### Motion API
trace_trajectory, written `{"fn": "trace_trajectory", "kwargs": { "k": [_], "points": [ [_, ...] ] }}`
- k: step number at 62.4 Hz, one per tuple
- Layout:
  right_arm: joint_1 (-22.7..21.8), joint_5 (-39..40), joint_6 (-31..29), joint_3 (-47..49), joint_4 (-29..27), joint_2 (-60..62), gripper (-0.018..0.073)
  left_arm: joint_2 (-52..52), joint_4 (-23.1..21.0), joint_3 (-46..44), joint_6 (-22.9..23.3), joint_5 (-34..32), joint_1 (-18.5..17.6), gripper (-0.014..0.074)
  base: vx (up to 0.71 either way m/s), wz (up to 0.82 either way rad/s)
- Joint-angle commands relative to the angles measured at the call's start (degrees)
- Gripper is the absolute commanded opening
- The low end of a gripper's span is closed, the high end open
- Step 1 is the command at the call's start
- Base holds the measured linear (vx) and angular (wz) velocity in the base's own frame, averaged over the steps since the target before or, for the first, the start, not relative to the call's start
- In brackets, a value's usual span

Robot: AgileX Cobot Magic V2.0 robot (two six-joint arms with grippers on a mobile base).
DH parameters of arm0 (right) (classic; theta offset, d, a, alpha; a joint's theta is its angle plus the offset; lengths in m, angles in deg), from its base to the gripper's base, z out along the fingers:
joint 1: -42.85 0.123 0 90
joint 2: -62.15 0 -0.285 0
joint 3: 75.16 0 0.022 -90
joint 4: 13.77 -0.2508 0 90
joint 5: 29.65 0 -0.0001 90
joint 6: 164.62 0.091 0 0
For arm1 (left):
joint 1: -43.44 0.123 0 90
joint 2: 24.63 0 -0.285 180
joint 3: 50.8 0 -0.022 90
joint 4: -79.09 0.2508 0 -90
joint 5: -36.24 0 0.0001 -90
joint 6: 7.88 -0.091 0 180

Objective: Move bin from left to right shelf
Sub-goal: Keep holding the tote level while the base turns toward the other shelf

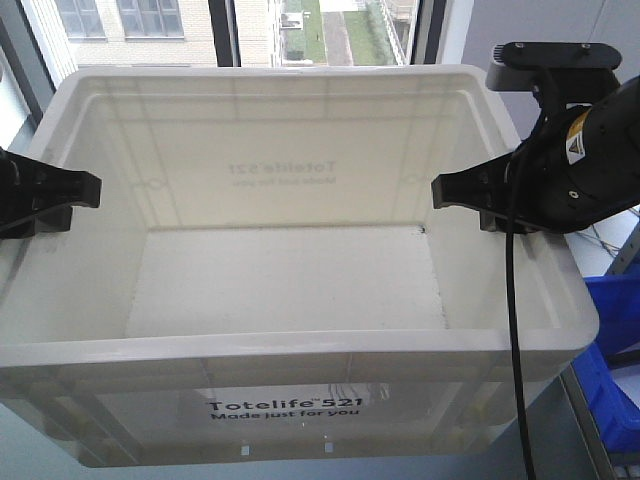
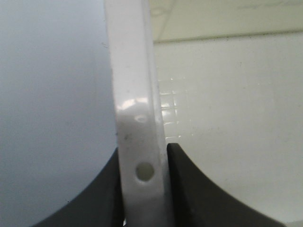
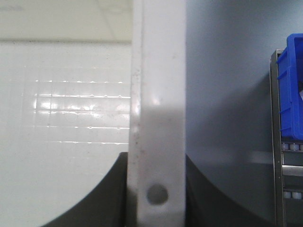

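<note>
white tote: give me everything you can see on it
White, slightly translucent plastic bin: rectangular, open-topped, ribbed rim, empty. Black "Totelife 521 Made just for you" print on the near wall; the same print shows reversed through the far wall. It sits level. The left claw clamps its left rim and the right claw its right rim, each by a small round hole. What supports it from below is not visible.

You have blue bins [image 1: 615,325] low at the right edge, and a blue bin [image 3: 291,85] sitting on a grey rack [image 3: 277,189]. Behind, a window [image 1: 222,30] looks out on a pale building [image 1: 130,35] and what may be a lawn.
</note>
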Motion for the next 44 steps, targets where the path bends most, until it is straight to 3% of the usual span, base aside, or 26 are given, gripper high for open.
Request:
{"fn": "trace_trajectory", "kwargs": {
  "k": [1,44],
  "points": [
    [-0.9,2.7,0.2,2.1,9.0,2.5,0.0082,2.4,4.5,-2.1,-0.6,-2.5,0.2,0.0128,0.18,0.06],
    [-0.9,2.7,0.2,2.1,9.0,2.5,0.0082,2.4,4.5,-2.1,-0.6,-2.5,0.2,0.0128,0.15,0.21]
  ]
}}
